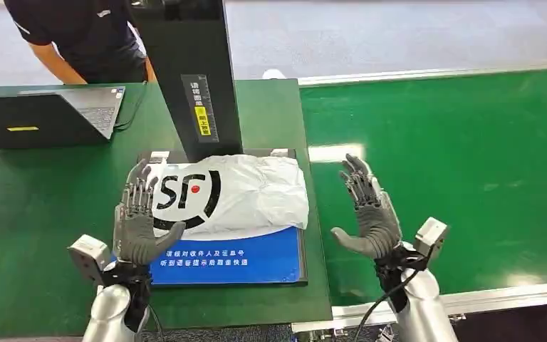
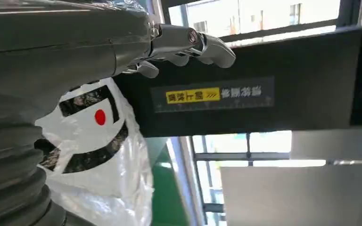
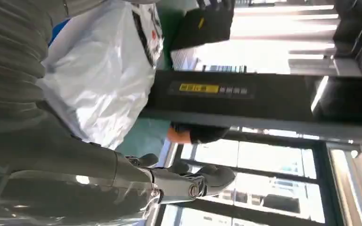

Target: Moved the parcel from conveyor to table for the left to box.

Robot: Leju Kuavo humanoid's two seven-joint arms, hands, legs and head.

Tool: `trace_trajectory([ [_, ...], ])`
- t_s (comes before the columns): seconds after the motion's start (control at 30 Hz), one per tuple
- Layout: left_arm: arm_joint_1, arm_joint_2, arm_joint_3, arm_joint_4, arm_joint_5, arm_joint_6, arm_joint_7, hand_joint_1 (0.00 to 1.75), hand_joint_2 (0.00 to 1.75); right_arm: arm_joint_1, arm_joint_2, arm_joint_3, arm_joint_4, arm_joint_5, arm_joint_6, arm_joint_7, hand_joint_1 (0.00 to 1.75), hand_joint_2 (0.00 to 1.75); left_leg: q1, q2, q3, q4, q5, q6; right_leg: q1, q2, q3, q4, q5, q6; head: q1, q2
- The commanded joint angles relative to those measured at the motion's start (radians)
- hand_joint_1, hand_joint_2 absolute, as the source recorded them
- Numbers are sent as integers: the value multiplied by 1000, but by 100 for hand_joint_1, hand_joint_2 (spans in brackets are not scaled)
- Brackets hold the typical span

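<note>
The parcel (image 1: 246,189), a white plastic mailer with a black and red logo, lies on a blue and black pad (image 1: 256,261) on the green table (image 1: 35,214). My left hand (image 1: 137,216) stands at the parcel's left edge, fingers spread, palm turned toward it, holding nothing. My right hand (image 1: 370,210) hovers open to the right of the parcel, over the edge of the green conveyor (image 1: 456,171), a gap away from the bag. The left wrist view shows the parcel (image 2: 103,160) beside my left hand (image 2: 75,52). The right wrist view shows the parcel (image 3: 99,70) beyond my right hand (image 3: 75,183).
A black upright post (image 1: 196,71) with a yellow label stands right behind the parcel. An open laptop (image 1: 50,114) sits at the table's far left, and a person (image 1: 78,35) in dark clothes is behind it.
</note>
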Motion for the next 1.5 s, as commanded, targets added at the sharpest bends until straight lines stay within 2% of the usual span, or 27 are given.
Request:
trace_trajectory([
  [0.03, -43, -9, -11, 146, -46, -57, 4, 0, 175, 151, 22, -219, -74, 24, -1, 45, 0, 175, -1, -9, 5, -4, 1, 0, -1, -9, 7, -3, -1, -2, 0, 0],
  [0.1, -50, -2, -36, 159, -114, 0, 4, 0, 175, 165, 38, -234, -67, 53, -2, 59, 0, 175, -1, -9, 5, -4, 1, 0, -1, -9, 7, -3, -1, -2, 0, 0],
  [0.13, -53, -6, -38, 162, -117, 2, 4, 0, 175, 169, 40, -232, -63, 57, -2, 59, 0, 175, 0, -5, 2, -2, 1, 0, 0, -5, 4, -1, -1, -1, 0, 0],
  [0.23, -53, -20, -47, 166, -86, -38, 4, 0, 175, 165, 53, -226, -41, 77, -12, 54, 0, 175, 0, -5, 4, -3, 0, 0, 0, -6, 5, -2, -1, -2, 0, 0],
  [0.37, -49, -22, -72, 157, -137, 10, 13, 0, 175, 163, 65, -219, -36, 89, -26, 51, 0, 175, 0, -3, 2, -1, 0, 0, 0, -3, 2, -1, -1, -2, 0, 0],
  [0.4, -50, -20, -98, 153, -206, 84, 9, 0, 175, 170, 67, -219, -43, 93, -30, 51, 0, 175, -1, -4, 3, -2, 0, 0, 0, -4, 3, -1, -1, -2, 0, 0],
  [0.47, -49, -37, -104, 147, -207, 95, 24, 0, 175, 171, 67, -220, -42, 92, -30, 51, 0, 175, -1, -3, 3, -2, 0, 0, 0, -3, 3, -1, 0, -2, 0, 0],
  [0.5, -47, -22, -150, 132, -318, 186, 51, 0, 175, 172, 67, -224, -44, 94, -34, 52, 0, 175, 0, -3, 2, -1, 0, 0, 0, -3, 2, 0, -1, -2, 0, 0],
  [0.57, -44, -25, -168, 125, -346, 213, 52, 0, 175, 170, 67, -225, -43, 94, -33, 52, 0, 175, -1, -4, 2, -1, 0, 0, 0, -4, 2, 0, -1, -2, 0, 0],
  [0.7, -44, 2, -266, 131, -603, 424, 114, 0, 175, 172, 72, -227, -45, 94, -32, 55, 0, 175, -1, -3, 3, -2, 0, 0, 0, -3, 3, 0, -1, -2, 0, 0],
  [0.77, -48, 9, -288, 142, -668, 469, 137, 0, 175, 172, 73, -226, -43, 95, -32, 56, 0, 175, 0, -3, 2, -1, 0, 0, 0, -3, 2, -1, -1, -2, 0, 0],
  [0.8, -58, 25, -315, 162, -782, 536, 202, 0, 175, 171, 75, -227, -41, 95, -32, 56, 0, 175, 0, -2, 2, -1, 0, 0, 0, -2, 2, 0, 0, -1, 0, 0],
  [0.93, -76, 24, -315, 203, -873, 538, 278, 0, 175, 169, 80, -230, -46, 101, -34, 62, 0, 175, 0, -2, 2, -2, 0, -1, 0, -2, 2, -1, 0, -2, 0, 0],
  [1.17, -51, 24, -276, 224, -875, 488, 331, 0, 175, 179, 80, -230, -47, 108, -35, 68, 0, 175, -1, -1, 3, -3, 0, 0, 0, -1, 3, -1, 0, -2, 0, 0],
  [1.3, -57, 21, -243, 249, -897, 463, 416, 0, 175, 182, 83, -233, -54, 109, -34, 68, 0, 175, 0, -1, 4, -3, 0, 0, 0, -1, 3, -1, 0, -2, 0, 0],
  [1.5, -57, 22, -234, 245, -893, 455, 422, 0, 175, 183, 83, -233, -56, 109, -33, 68, 0, 175, 0, 0, 2, -1, 0, 0, 0, 0, 1, -1, 0, -1, 0, 0],
])
